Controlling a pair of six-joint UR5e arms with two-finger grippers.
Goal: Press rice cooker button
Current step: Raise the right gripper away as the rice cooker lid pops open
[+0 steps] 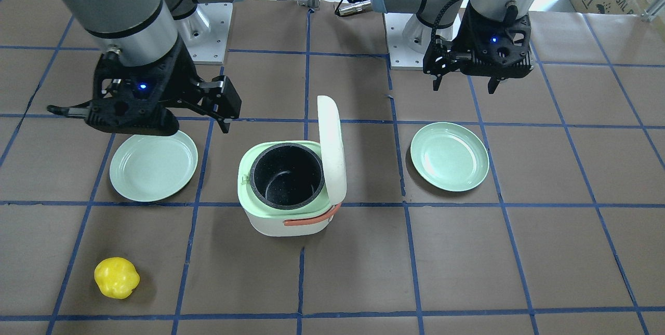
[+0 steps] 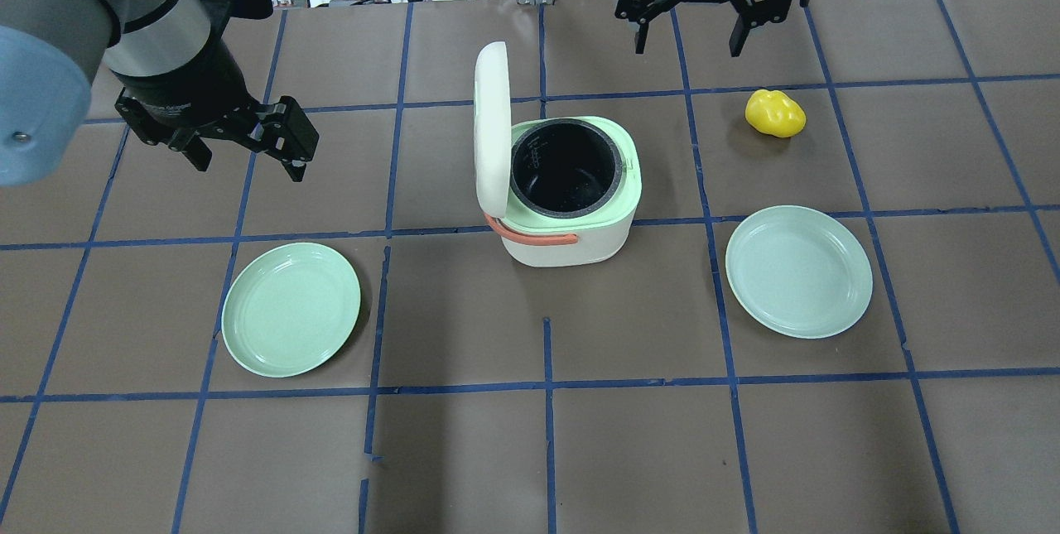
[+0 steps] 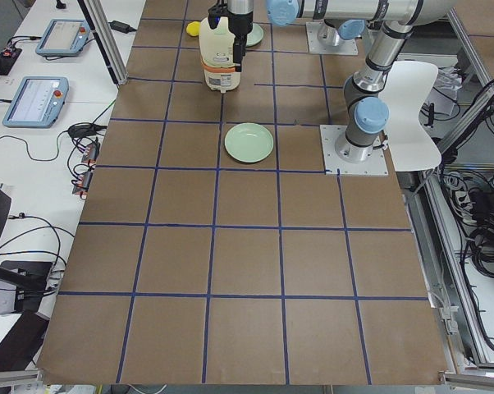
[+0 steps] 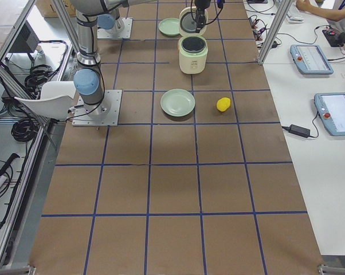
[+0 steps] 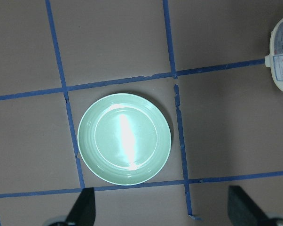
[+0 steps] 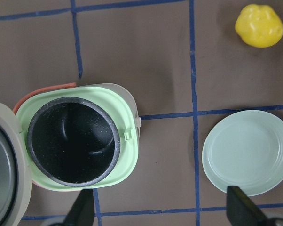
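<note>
The white and green rice cooker [image 1: 283, 220] [image 2: 563, 246] stands mid-table with its lid [image 1: 332, 143] flipped up and the black inner pot [image 2: 566, 168] empty. A small green tab [image 6: 128, 135] sits on its front rim; no button face shows clearly. My left gripper [image 2: 248, 168] [image 1: 464, 85] is open, high above a green plate [image 5: 124, 139], apart from the cooker. My right gripper [image 2: 687, 45] [image 1: 139, 117] is open and high, and its wrist view looks down on the cooker [image 6: 127, 101].
Two green plates lie either side of the cooker, one on my left [image 2: 291, 308] and one on my right [image 2: 798, 271]. A yellow toy pepper [image 2: 775, 113] [image 1: 116, 277] lies far right. Blue tape lines cross the brown table.
</note>
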